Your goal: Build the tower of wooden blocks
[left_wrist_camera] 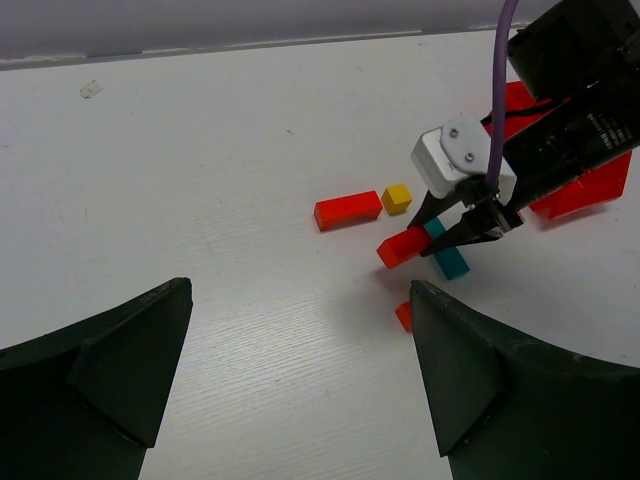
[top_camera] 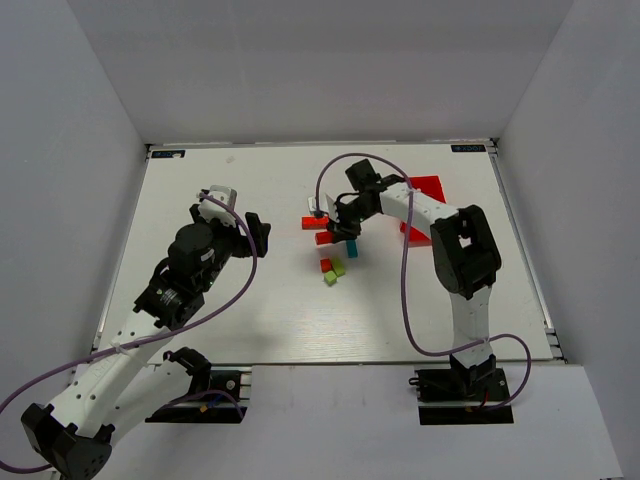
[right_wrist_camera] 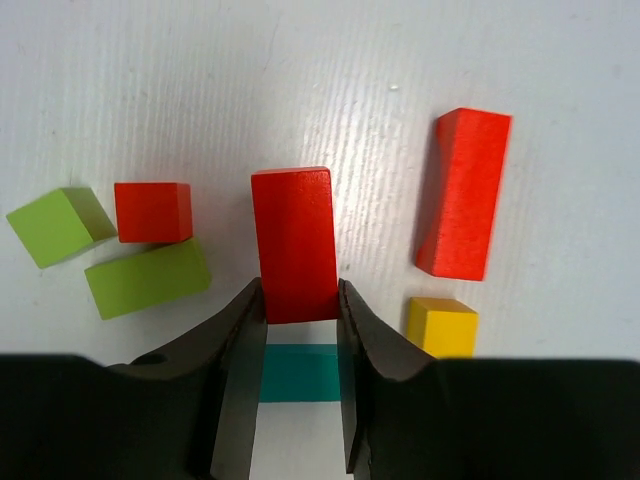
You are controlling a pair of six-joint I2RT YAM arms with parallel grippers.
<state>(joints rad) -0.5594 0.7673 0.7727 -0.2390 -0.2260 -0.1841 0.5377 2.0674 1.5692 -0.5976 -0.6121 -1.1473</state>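
Small painted blocks lie loose on the white table (top_camera: 230, 320); none are stacked. My right gripper (right_wrist_camera: 300, 300) is shut on one end of a red bar (right_wrist_camera: 295, 240), also seen in the top view (top_camera: 325, 238) and the left wrist view (left_wrist_camera: 403, 246). A teal block (right_wrist_camera: 300, 372) lies under the fingers, behind the bar. A second red bar (right_wrist_camera: 463, 195) and a yellow cube (right_wrist_camera: 441, 327) lie to the right. A red cube (right_wrist_camera: 152, 211), a lime cube (right_wrist_camera: 55, 225) and a lime bar (right_wrist_camera: 148, 278) lie to the left. My left gripper (left_wrist_camera: 300, 290) is open and empty, apart from the blocks.
A red plastic bin (top_camera: 428, 186) stands just behind the right arm, also in the left wrist view (left_wrist_camera: 580, 190). The right arm's purple cable (top_camera: 405, 290) loops over the table. White walls close in the table at the back and sides.
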